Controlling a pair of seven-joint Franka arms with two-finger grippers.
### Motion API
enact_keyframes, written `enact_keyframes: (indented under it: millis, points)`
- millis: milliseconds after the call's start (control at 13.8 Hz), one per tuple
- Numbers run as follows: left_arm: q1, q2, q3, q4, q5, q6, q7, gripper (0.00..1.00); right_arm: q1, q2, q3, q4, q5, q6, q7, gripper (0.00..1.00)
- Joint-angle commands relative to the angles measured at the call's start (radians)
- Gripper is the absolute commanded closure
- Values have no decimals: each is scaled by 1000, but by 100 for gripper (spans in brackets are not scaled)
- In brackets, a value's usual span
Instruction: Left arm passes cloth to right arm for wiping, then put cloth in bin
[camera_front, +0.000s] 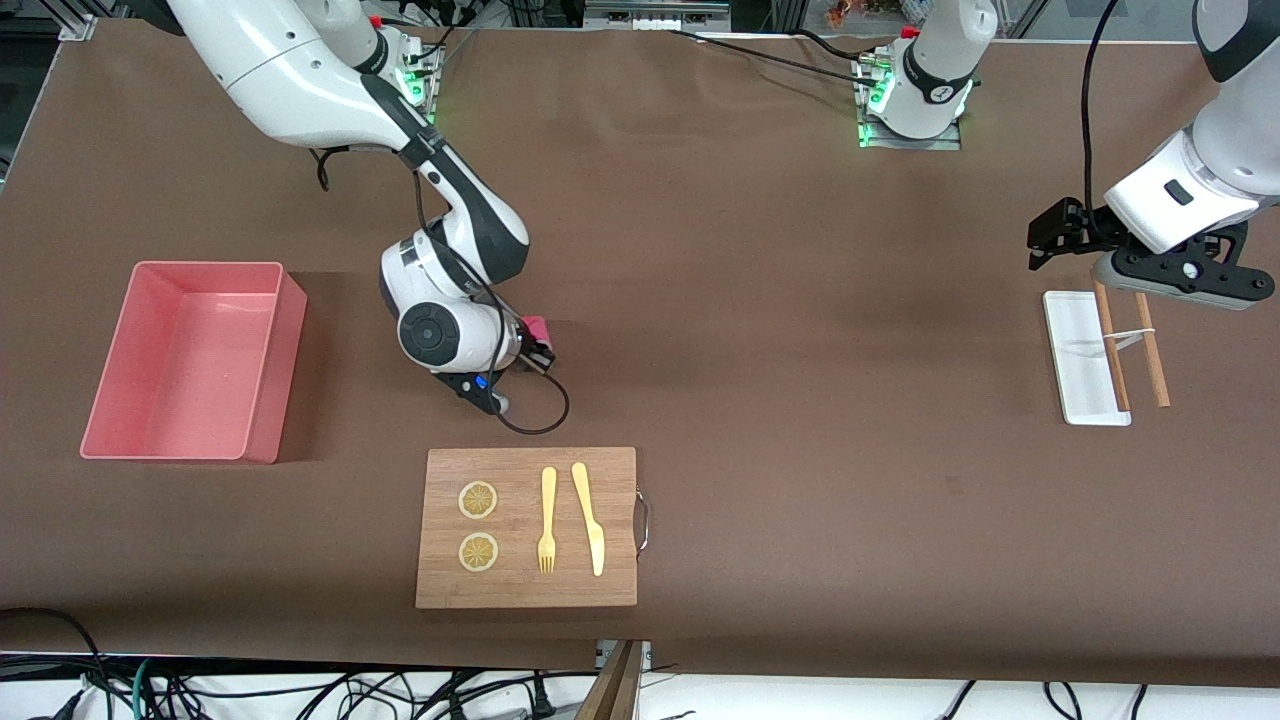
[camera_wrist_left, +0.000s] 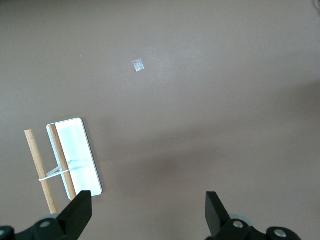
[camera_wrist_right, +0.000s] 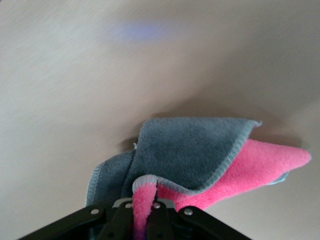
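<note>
Cloth (camera_wrist_right: 200, 160) is pinched tight in the right gripper (camera_wrist_right: 150, 212) and trails out ahead of the fingertips, low over the table (camera_front: 760, 330) near the board (camera_front: 527, 527). I'd press it flat and drag slowly so it doesn't bunch. Left gripper (camera_wrist_left: 147, 212) waits over the tray (camera_wrist_left: 75, 155), fingers spread, nothing between them
</note>
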Motion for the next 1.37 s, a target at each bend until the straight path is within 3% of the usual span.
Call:
enact_keyframes:
  millis: [0,289,867,1300]
  points:
    - [-6,1,16,3,-17,-12,31,0,-3,16,31,10,91,81,26,100]
    - [12,4,16,3,-18,-27,38,0,-10,17,23,2,88,75,-46,100]
    - [20,7,16,3,-20,-30,40,0,-29,-10,-233,10,73,-145,-514,100]
    - [20,7,16,3,-20,-30,40,0,-35,-20,-398,12,59,-219,-832,100]
